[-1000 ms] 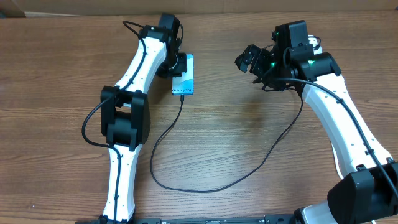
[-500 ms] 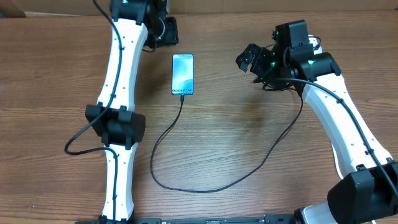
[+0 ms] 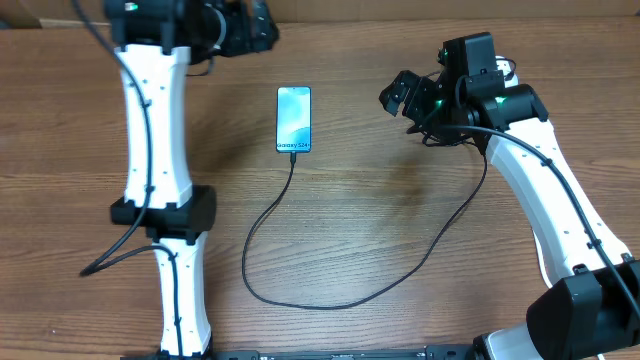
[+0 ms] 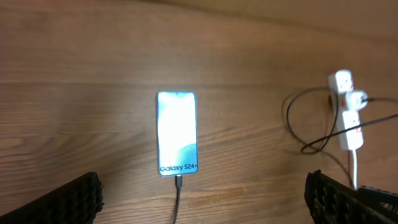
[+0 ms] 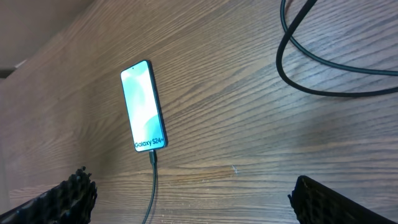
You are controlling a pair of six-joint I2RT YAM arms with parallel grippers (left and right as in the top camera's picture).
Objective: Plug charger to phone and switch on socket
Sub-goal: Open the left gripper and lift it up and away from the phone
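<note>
The phone (image 3: 294, 119) lies flat on the wooden table, its blue-teal screen lit and "Galaxy S24+" along its near short edge. The charger's black connector (image 4: 178, 182) sits in that edge. Its thin cable (image 3: 262, 215) loops toward the front and curves back up to the right arm. The white socket (image 4: 346, 113) with red markings shows at the right of the left wrist view; in the overhead view it is hidden. My left gripper (image 3: 256, 27) is open at the back left, well clear of the phone. My right gripper (image 3: 399, 96) hovers open to the phone's right, holding nothing.
A white plug (image 4: 357, 98) sits in the socket, and black cable (image 4: 306, 127) coils beside it. A thick white cord (image 4: 354, 167) trails from the strip. The same black cable (image 5: 323, 68) crosses the upper right of the right wrist view.
My left gripper opened, let go of the phone and swung away to the back left. The phone stays put with the connector in it. The right arm has not moved.
</note>
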